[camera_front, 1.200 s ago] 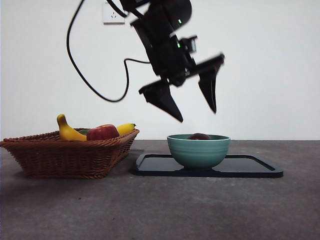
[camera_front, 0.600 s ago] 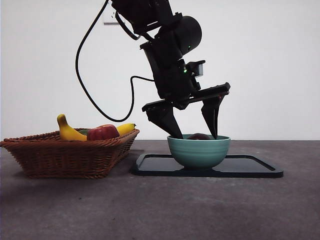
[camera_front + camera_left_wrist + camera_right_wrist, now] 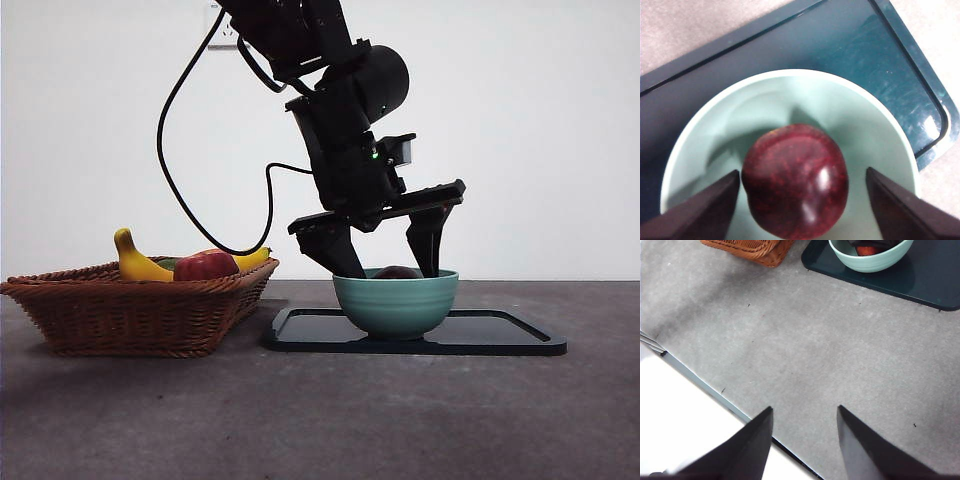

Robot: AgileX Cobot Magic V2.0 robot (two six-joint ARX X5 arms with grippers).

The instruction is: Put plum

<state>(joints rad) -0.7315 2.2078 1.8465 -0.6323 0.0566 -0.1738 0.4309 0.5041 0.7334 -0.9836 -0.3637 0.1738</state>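
Note:
The plum (image 3: 796, 182) is dark maroon and glossy and lies in the pale green bowl (image 3: 867, 132). That bowl (image 3: 396, 302) stands on the dark tray (image 3: 500, 338). My left gripper (image 3: 802, 172) is open, lowered into the bowl with one jaw on each side of the plum; one jaw looks very near its skin. From the front, only the plum's top (image 3: 397, 272) shows above the rim, between the left gripper's (image 3: 392, 266) jaws. My right gripper (image 3: 805, 409) hangs open over bare grey table, far from the bowl (image 3: 870, 257).
A wicker basket (image 3: 140, 312) stands left of the tray, holding a banana (image 3: 135, 264) and a red apple (image 3: 205, 266). The tray (image 3: 840, 45) extends to the right of the bowl. The table edge (image 3: 705, 387) runs near the right gripper.
The left arm has come down from above the bowl until its open jaws reach inside the rim around the plum. Basket and tray have stayed put.

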